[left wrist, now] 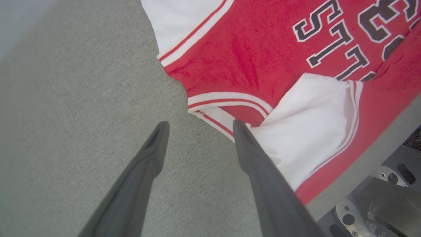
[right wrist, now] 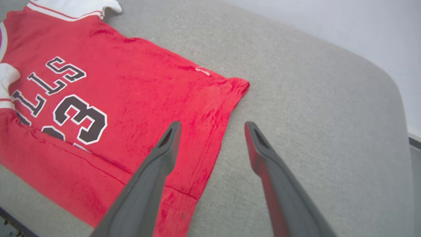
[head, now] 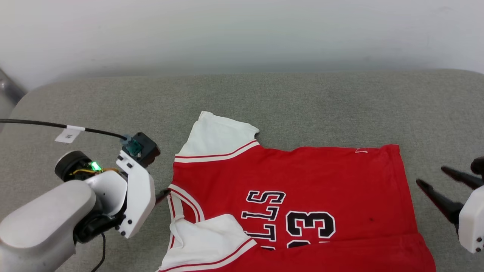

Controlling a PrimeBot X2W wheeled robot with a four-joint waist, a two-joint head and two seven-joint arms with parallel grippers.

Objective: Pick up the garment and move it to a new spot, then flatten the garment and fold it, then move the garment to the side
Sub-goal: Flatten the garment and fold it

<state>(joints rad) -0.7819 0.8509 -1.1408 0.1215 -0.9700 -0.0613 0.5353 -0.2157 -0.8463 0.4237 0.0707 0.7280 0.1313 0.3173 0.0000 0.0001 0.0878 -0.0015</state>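
A: Garment [head: 302, 177], position?
B: Flat on the grey surface [head: 321, 102]. Collar [head: 181, 204] to the robot's left, hem [head: 404, 189] to its right. Near edge folded over the front, covering part of the 33. Near sleeve [head: 211, 234] lies on the chest, far sleeve [head: 219, 136] is spread out.
A: Left tool [left wrist: 199, 125]?
B: Jaws apart, empty. 1 finger [left wrist: 250, 148] at the collar, the other over bare surface.
A: Right tool [right wrist: 212, 124]?
B: Jaws apart, empty, straddling the hem edge.

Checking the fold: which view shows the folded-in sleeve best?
Left wrist view: the sleeve is large and close, over the jersey front. Head view has it at the bottom edge; right wrist view catches a sliver.
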